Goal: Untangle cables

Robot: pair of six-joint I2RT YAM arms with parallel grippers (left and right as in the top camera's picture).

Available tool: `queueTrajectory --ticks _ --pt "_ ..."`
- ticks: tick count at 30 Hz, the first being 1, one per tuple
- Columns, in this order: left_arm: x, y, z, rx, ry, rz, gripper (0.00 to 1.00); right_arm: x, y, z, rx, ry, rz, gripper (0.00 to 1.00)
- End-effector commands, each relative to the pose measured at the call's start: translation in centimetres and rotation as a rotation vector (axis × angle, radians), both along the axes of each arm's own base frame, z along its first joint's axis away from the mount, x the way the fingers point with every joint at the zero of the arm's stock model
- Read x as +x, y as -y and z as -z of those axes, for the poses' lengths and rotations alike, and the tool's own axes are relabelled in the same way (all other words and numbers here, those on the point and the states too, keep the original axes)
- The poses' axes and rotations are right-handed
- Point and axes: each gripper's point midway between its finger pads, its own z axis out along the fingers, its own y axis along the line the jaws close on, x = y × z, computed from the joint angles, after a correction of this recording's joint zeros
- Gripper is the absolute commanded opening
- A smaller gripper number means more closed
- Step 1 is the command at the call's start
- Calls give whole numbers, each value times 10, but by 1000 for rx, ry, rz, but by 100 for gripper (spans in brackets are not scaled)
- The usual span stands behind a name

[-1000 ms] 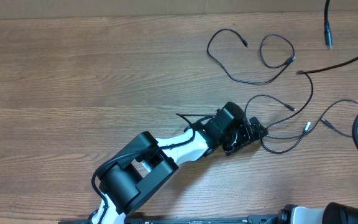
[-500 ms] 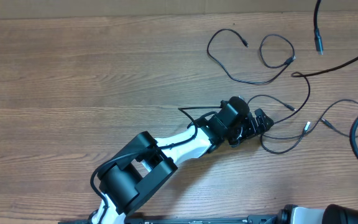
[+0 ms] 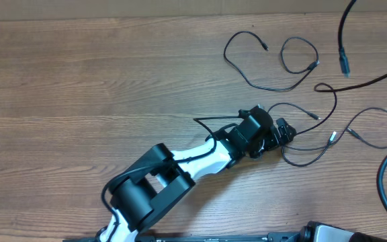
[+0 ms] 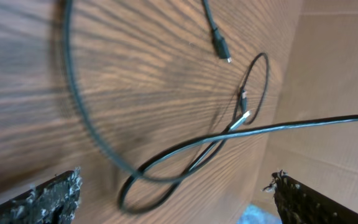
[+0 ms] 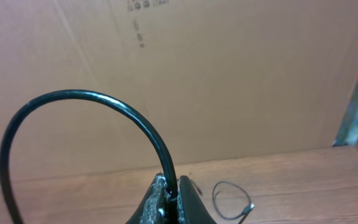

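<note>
Cables (image 3: 294, 107) are spread at the overhead frame's right. The left gripper (image 3: 281, 130) is held wide apart above crossed strands; the right gripper (image 5: 169, 198) is clamped on a black cord (image 5: 79, 96). One strand alone should be pinched, then drawn clear slowly.

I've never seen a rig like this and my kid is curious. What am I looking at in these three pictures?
A robot with two arms works at a wooden table. The top-down picture shows its left arm stretched to the middle, among thin black cables lying in loose loops. The other two pictures come from small cameras on the wrists. The left one looks down past the left gripper, whose fingers stand wide apart with nothing between them; cables lie below. The right one shows the right gripper shut on one black cable, held up off the table, with cardboard behind.
</note>
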Motion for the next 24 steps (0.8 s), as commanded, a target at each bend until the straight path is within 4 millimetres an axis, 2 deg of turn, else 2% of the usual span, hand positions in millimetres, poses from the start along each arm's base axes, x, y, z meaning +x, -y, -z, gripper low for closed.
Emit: queueTrajectory --ticks 1,2,4,6,8,9,10,11,17,20,24 --pt "1 11 23 -21 -36 -5 100 -5 -8 -4 13 14 -40 4" --pt "2 15 25 -39 -33 5 100 -6 -9 -4 14 13 -43 4" --pt "5 22 26 -56 -31 18 92 -6 -10 -3 15 11 -49 4" --pt "11 25 23 -57 -2 33 72 -9 -11 -3 14 12 -53 4" --pt "18 27 16 -62 38 45 47 -11 -12 -4 13 15 -53 4" --pt "24 28 11 -63 70 53 21 -12 -12 -5 12 19 -53 4" --pt "28 27 8 -63 83 56 8 -14 -12 -5 11 21 -53 4" --pt "30 26 7 -59 92 60 4 -15 -13 -6 10 24 -53 4" --pt "41 18 5 -30 139 133 4 -16 -13 -6 8 26 -52 4" --pt "52 14 -8 -55 189 199 4 -16 -10 -5 -1 21 -36 4" --pt "71 0 -24 -56 205 283 4 -16 8 0 -16 1 65 4"
